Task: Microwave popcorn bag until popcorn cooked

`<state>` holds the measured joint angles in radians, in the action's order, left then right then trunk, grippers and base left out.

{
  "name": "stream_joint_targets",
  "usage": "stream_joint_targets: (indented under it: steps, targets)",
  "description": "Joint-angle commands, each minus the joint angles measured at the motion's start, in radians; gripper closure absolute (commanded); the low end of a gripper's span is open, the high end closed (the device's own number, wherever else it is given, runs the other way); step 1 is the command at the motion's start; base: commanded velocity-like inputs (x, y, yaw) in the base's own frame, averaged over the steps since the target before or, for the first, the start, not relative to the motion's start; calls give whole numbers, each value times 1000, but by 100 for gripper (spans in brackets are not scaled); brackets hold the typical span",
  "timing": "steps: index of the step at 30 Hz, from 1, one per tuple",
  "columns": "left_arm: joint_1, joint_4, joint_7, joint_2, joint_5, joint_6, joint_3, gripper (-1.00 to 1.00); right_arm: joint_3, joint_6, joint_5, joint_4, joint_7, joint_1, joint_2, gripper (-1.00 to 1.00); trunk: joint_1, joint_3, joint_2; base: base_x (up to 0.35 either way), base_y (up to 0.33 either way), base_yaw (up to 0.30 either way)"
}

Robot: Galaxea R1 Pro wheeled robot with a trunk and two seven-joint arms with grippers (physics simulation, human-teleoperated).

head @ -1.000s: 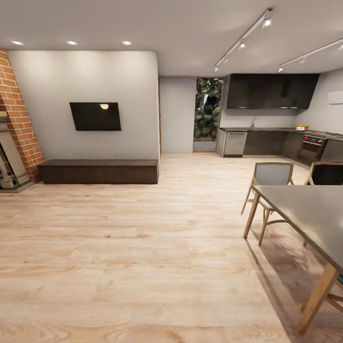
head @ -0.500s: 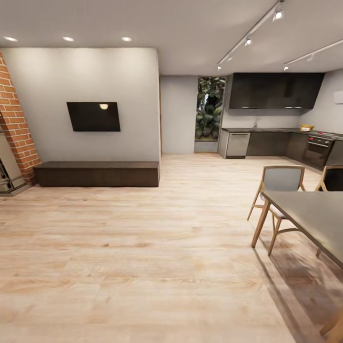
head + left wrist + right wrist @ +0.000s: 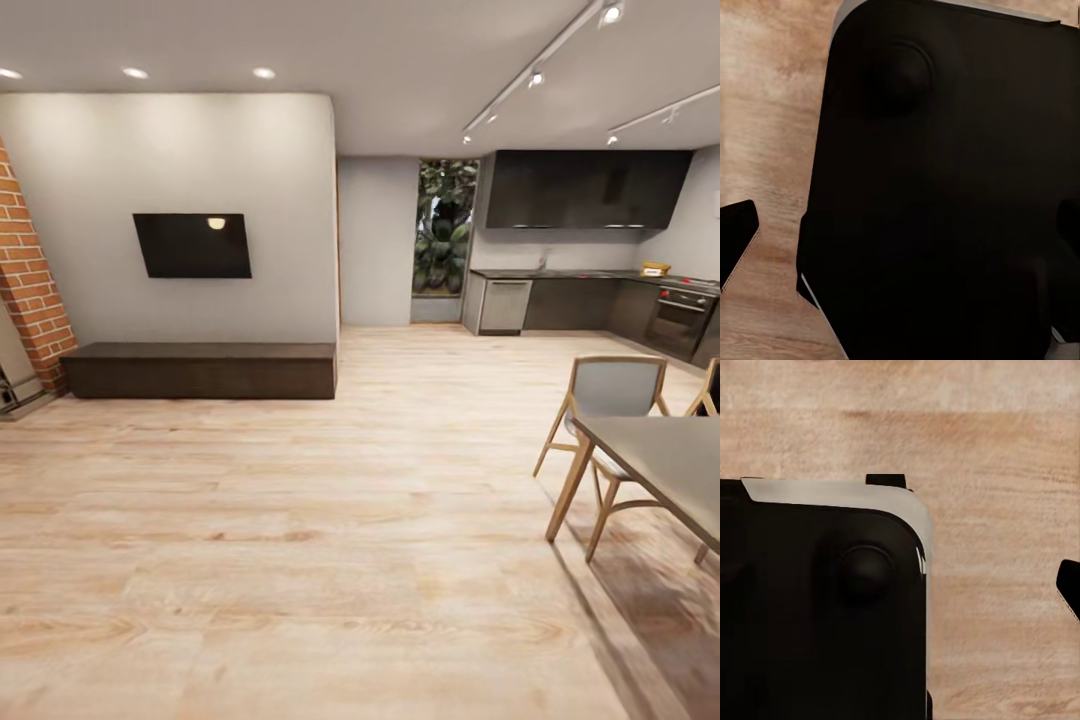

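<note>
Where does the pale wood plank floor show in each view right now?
Head view: the pale wood plank floor spreads across the lower half, from the long dark low bench to the grey-topped dining table.
Left wrist view: floor beside the robot's black base.
Right wrist view: floor around the base.
Shared landmark: the floor's wood grain.

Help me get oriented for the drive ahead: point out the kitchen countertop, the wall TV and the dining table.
countertop (image 3: 560, 273), head view, its far grey top edge.
wall TV (image 3: 192, 245), head view, middle of the dark screen.
dining table (image 3: 672, 460), head view, bare tabletop.
</note>
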<state>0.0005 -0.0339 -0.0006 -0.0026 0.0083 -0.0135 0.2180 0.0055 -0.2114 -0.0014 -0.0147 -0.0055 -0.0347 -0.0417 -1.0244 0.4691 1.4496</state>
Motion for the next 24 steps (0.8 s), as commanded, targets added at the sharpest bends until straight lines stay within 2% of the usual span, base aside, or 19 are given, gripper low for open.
stream_joint_targets:
  steps: [1, 24]
  targets:
    - [0, -1, 0, 0, 1, -2, 5, -100, 1, -3, 0, 1, 0, -1, 0, -100, -1, 1, 0, 343, 64, 0]
    - [0, -1, -1, 1, 1, 5, 6, -100, 1, -3, 0, 1, -1, -1, 0, -100, -1, 1, 0, 343, 4, 0]
